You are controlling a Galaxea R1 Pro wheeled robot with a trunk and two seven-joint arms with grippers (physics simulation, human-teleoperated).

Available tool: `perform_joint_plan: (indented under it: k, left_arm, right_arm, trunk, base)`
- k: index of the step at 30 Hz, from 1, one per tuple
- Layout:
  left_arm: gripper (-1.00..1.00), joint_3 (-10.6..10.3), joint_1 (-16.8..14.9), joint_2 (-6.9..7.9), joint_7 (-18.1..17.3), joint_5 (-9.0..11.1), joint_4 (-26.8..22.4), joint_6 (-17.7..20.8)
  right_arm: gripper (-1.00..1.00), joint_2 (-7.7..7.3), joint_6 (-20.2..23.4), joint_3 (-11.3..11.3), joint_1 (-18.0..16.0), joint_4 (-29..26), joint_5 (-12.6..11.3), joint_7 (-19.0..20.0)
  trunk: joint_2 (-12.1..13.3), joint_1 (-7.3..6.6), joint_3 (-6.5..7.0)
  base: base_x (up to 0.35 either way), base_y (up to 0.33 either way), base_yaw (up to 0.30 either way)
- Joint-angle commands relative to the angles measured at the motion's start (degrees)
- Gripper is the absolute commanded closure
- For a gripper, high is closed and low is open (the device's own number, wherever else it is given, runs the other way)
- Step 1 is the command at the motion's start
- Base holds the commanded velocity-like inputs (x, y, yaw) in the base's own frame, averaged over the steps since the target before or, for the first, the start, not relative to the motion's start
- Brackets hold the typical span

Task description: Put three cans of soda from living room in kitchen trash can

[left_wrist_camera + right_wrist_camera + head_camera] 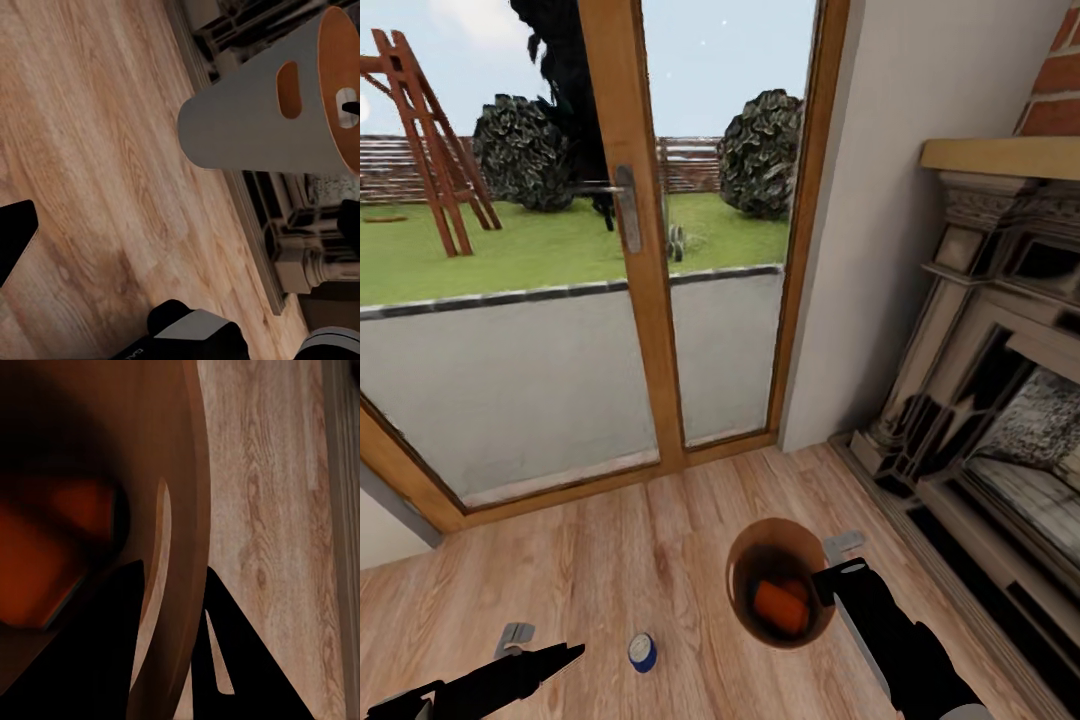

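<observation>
The tash can (743, 592) hangs tilted above the wood floor, pale grey outside (247, 127) and glossy brown inside (180, 472). My right gripper (830, 568) is shut on its rim, one finger inside the wall and one outside (169, 660). Two orange cans of soda (781, 606) lie in the bottom of the bin (45, 562). A dark blue can of soda (643, 652) with a pale top stands on the floor between the bin and my left gripper (546, 645). That gripper is open and holds nothing; one of its black fingers (15, 240) is seen over bare floor.
A wood-framed glass door (630, 230) to the garden fills the wall ahead. A brick fireplace (1000, 400) with a pale carved surround stands close on the right. Light wood floor (610, 560) lies open between the door and me.
</observation>
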Motion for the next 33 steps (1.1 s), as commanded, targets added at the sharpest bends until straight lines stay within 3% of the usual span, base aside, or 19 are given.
perform_joint_plan:
  k: [1, 13, 20, 21, 23, 24, 25, 26, 27, 28, 33]
  left_arm:
    - [-1.00, 0.00, 0.00, -0.01, 0.00, 0.00, 0.00, 0.00]
    - [-1.00, 0.00, 0.00, 0.02, 0.00, 0.00, 0.00, 0.00]
    - [-1.00, 0.04, 0.00, -0.07, 0.73, 0.05, 0.00, -0.01]
    - [-1.00, -0.31, 0.00, -2.19, 10.48, 0.16, -0.85, -0.01]
    - [-1.00, -0.42, 0.00, -4.53, 17.96, 0.18, -2.23, 0.00]
    - [-1.00, -0.54, 0.00, -7.38, 26.79, 0.10, -4.24, 0.00]
    - [-1.00, -0.59, 0.00, -8.90, 31.63, 0.07, -5.30, 0.00]
    - [-1.00, -0.71, 0.00, -11.89, 41.66, 0.01, -7.20, 0.00]
    - [-1.00, -0.80, 0.00, -13.30, 46.45, -0.01, -7.97, 0.00]
    - [-1.00, -1.76, 0.00, -17.13, 57.59, -0.04, -9.53, -0.17]
    - [-1.00, -6.22, -0.01, -21.06, 67.28, -0.14, -10.77, -2.77]
  right_arm:
    - [1.00, 0.01, -0.03, 0.00, -0.03, -0.03, -0.11, 0.16]
    - [1.00, 0.01, -0.03, -0.02, -0.03, -0.03, -0.11, 0.16]
    - [1.00, 0.01, -0.03, -0.07, -0.03, -0.03, -0.18, 0.16]
    - [1.00, 0.01, -0.03, -0.09, -0.03, -0.05, -0.19, 0.16]
    - [1.00, 0.01, -0.03, -0.09, -0.03, -0.08, -0.19, 0.16]
    - [1.00, 0.01, -0.03, -0.12, -0.03, -0.09, -0.16, 0.16]
    - [1.00, 0.01, -0.03, -0.13, -0.03, -0.10, -0.15, 0.18]
    - [1.00, -0.02, -0.03, -0.18, -0.03, -0.11, -0.13, 0.21]
    - [1.00, -0.04, -0.01, -0.20, -0.03, -0.11, -0.13, 0.21]
    - [1.00, -0.06, -0.02, -0.25, -0.03, -0.12, -0.12, 0.23]
    - [1.00, -0.08, 0.02, -0.33, -0.03, -0.12, -0.11, 0.25]
  trunk:
    - [0.00, 0.00, 0.01]
    - [0.00, 0.00, 0.01]
    - [0.00, 0.00, 0.01]
    - [0.00, 0.00, 0.01]
    - [0.00, 0.00, 0.01]
    - [0.00, 0.00, 0.01]
    - [0.00, 0.00, 0.01]
    - [0.00, 0.00, 0.01]
    - [0.00, 0.00, 0.01]
    - [0.00, 0.00, 0.01]
    - [0.00, 0.00, 0.01]
  base:
    - [0.348, 0.000, 0.000]
    - [0.345, 0.102, 0.000]
    - [0.114, 0.053, 0.000]
    - [0.011, 0.005, 0.000]
    - [0.008, 0.004, 0.000]
    - [0.005, 0.002, 0.000]
    - [0.004, 0.002, 0.000]
    - [0.002, 0.001, 0.000]
    - [0.002, 0.001, 0.000]
    - [0.000, 0.000, 0.000]
    - [0.000, 0.000, 0.000]
